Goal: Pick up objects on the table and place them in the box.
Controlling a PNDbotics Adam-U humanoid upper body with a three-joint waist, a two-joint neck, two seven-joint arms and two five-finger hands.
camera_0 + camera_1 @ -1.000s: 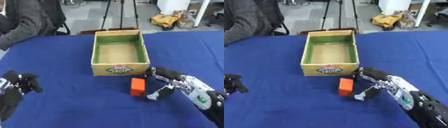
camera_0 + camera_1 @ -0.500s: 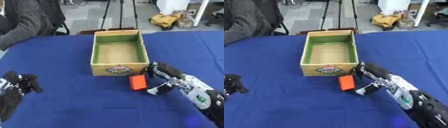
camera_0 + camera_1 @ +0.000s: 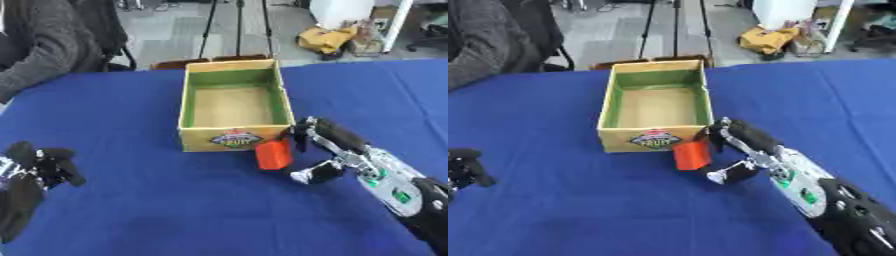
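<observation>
Bench [image 3: 131, 210]: we are looking down on a blue cloth covering it, spreading out under and all around our fingers.
Box [image 3: 234, 103]: an open cardboard box with a green lining and a fruit label on its near wall is sitting just beyond our right fingers, touching or nearly touching the block they are holding; we are seeing nothing inside it.
Right hand [image 3: 325, 150]: it is reaching in from the lower right, its fingers [image 3: 306, 131] and thumb curling round the red block.
Left hand [image 3: 39, 164]: it is hovering near the lower left corner, well apart from the box, fingers curled and holding nothing.
Red block [image 3: 273, 154]: it is sitting pinched at our right fingers, tilted, right in front of the box's near right corner; we cannot tell whether it is clear of the cloth.
</observation>
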